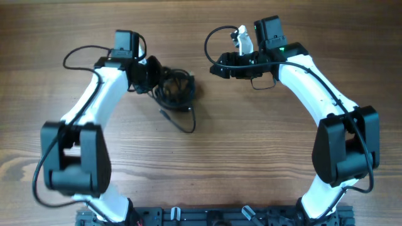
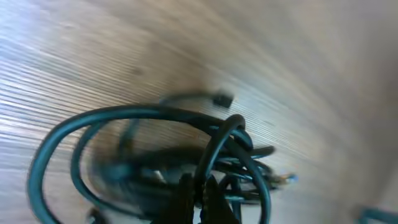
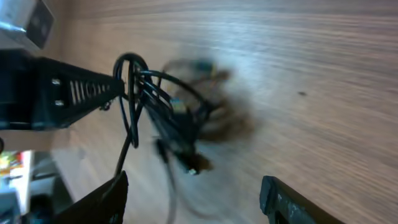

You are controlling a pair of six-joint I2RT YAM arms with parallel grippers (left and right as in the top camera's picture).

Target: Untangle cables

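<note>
The cables (image 1: 174, 88) are a knotted bundle of thin black cords at the table's upper middle, with one loose end trailing toward the front (image 1: 182, 122). My left gripper (image 1: 149, 75) is shut on a strand at the bundle's left side; the left wrist view shows its fingertips (image 2: 202, 196) pinched on a cord, with loops (image 2: 149, 134) spreading beyond. My right gripper (image 1: 220, 64) is open and empty, to the right of the bundle and apart from it. The right wrist view shows its fingers (image 3: 199, 196) spread wide, with the bundle (image 3: 177, 115) ahead and the left gripper holding it.
The wooden table (image 1: 251, 157) surrounds the bundle. A thicker black wire (image 1: 213, 37) loops from the right arm near its gripper. Another thick wire (image 1: 81, 53) arcs by the left arm. The arm bases (image 1: 207, 216) stand at the front edge.
</note>
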